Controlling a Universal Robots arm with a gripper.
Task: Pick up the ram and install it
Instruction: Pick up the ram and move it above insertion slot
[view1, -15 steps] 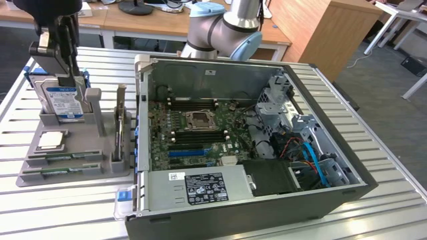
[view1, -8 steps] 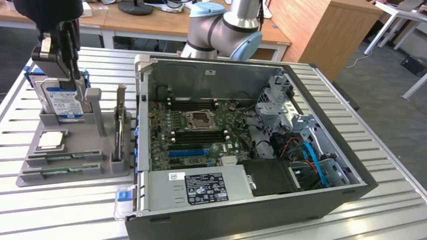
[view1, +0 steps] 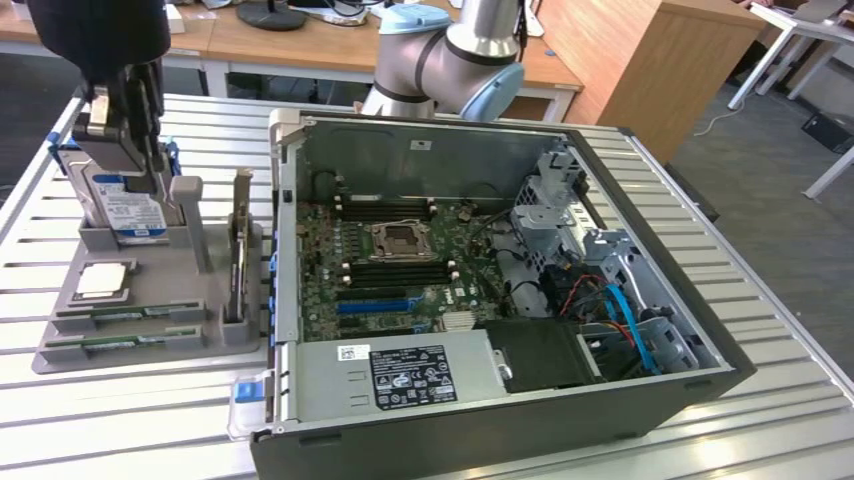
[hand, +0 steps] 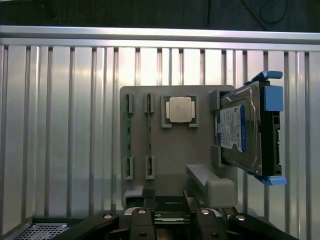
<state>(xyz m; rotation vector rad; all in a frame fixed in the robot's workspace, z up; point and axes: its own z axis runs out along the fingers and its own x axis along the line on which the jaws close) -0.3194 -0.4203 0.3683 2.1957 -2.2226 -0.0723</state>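
- Slatted metal table: pale grey, ribbed; every item below is set on it.
- Computer case: laid on its side at the middle of the exterior view with the side panel off. A power supply with a black label is fitted along its nearest edge.
- Grey fixture tray: placed at nine o'clock of the case, just beside it.
- Nearer ram stick and farther ram stick: green and narrow, stood on edge in parallel slots at the tray's near end, at about seven o'clock of the tray's middle. Neither is touched by the gripper.
- Processor chip: square and silver, seated in a shallow recess at twelve o'clock of the sticks.
- Thin board: stood on edge in a slot at the tray's three o'clock side.
- Motherboard: green, mounted inside the case, with the processor socket at its middle.
- Hard drive: silver with a blue-white label, stood upright in a holder at the tray's far end, at twelve o'clock of the processor chip.
- Gripper: hung above the tray's far end, close to the hard drive. The claw is released, spread wide, and nothing is grasped. In the wrist view both sticks are seen well apart from it.
- Arm joint: grey with a blue cap, at twelve o'clock of the case.
- Wooden desks: ranged across the background.
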